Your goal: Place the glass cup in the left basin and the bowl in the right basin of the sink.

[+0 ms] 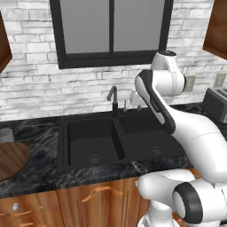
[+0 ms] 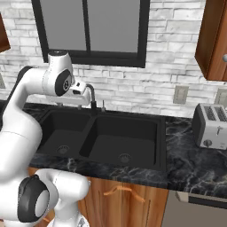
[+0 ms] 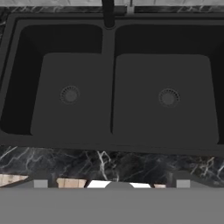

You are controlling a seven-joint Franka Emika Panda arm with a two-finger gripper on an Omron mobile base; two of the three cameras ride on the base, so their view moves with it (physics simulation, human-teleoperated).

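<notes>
The wooden bowl point(image 1: 11, 159) lies on the dark marble counter at the far left, cut by the frame edge. Just behind it stands the small greyish glass cup point(image 1: 5, 134), also partly cut off. The black sink holds the left basin point(image 1: 91, 142) and the right basin point(image 1: 148, 133), both bare, each with a round drain. My gripper point(image 3: 111, 183) hangs above the sink's front edge, looking down into both basins, open with its fingertips point(image 3: 40, 183) far apart and nothing between them. It is well to the right of the bowl and cup.
A black curved faucet point(image 1: 114, 99) rises behind the divider, close to my white hand point(image 2: 76, 94). A silver toaster point(image 2: 210, 126) sits on the counter right of the sink. Wall cabinets hang at both upper corners, and wooden cabinet fronts run below the counter.
</notes>
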